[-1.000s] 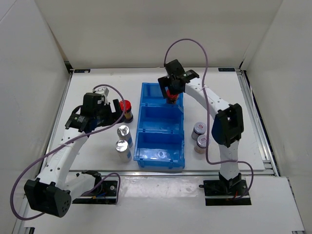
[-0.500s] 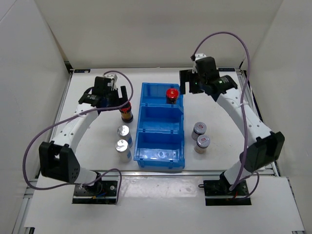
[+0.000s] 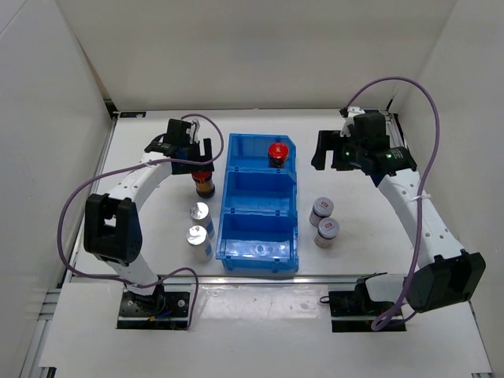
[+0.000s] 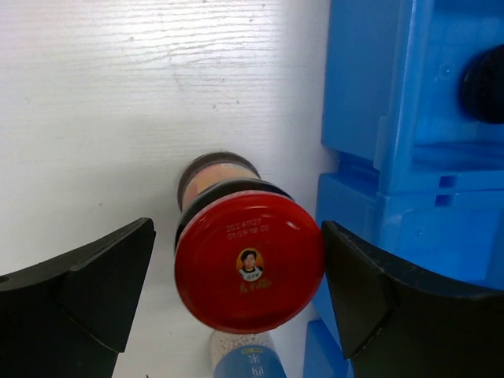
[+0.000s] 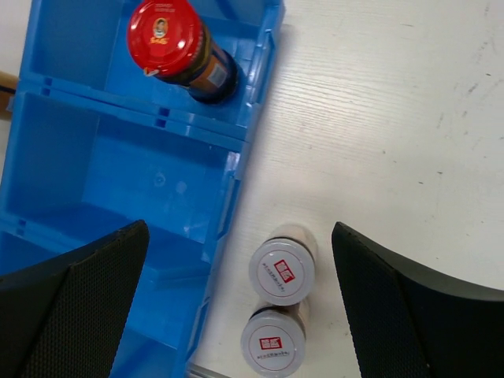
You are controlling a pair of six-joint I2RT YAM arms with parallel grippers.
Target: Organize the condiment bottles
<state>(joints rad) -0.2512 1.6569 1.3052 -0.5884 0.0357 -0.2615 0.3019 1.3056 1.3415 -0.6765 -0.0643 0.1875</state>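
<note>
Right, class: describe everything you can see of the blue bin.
The blue bin looks like glossy plastic: a long tray, with two dividers making three compartments in a row. It sits flat on the white table. The far compartment holds one upright red-capped bottle; the other two look empty.

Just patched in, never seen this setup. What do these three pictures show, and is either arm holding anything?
Two robot arms work at a white table. The wide picture looks down from above; the other two come from each arm's wrist camera. A blue bin holds one red-capped bottle in its far compartment. The left end effector stands open around a second red-capped bottle, not gripping. The right end effector is open and empty. Two grey-lidded bottles stand right of the bin, two silver-capped bottles left.
</note>
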